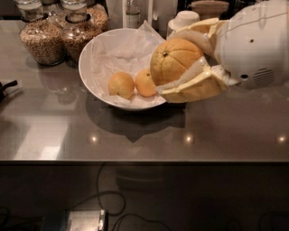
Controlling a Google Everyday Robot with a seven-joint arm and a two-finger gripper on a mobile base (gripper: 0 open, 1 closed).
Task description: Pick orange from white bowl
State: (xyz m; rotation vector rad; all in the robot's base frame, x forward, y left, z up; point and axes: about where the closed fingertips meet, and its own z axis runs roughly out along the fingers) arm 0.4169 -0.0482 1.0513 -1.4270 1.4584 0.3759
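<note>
My gripper [175, 63] is shut on the orange [171, 58], a deep-orange fruit with ribs radiating from its stem dimple. One yellowish finger [194, 32] lies over it and one finger [192, 88] under it. I hold the orange in the air above the right rim of the white bowl [88, 74]. The bowl is lined with crumpled white paper and stands on the grey table. Two smaller fruits lie in it: a paler yellow one [121, 85] and an orange one [145, 82].
Several glass jars of grain [41, 38] [80, 36] stand at the back left. Stacked white cups [183, 20] and a bottle [132, 13] are behind the bowl. A black object [6, 88] lies at the left edge. The table's front edge [144, 160] runs across.
</note>
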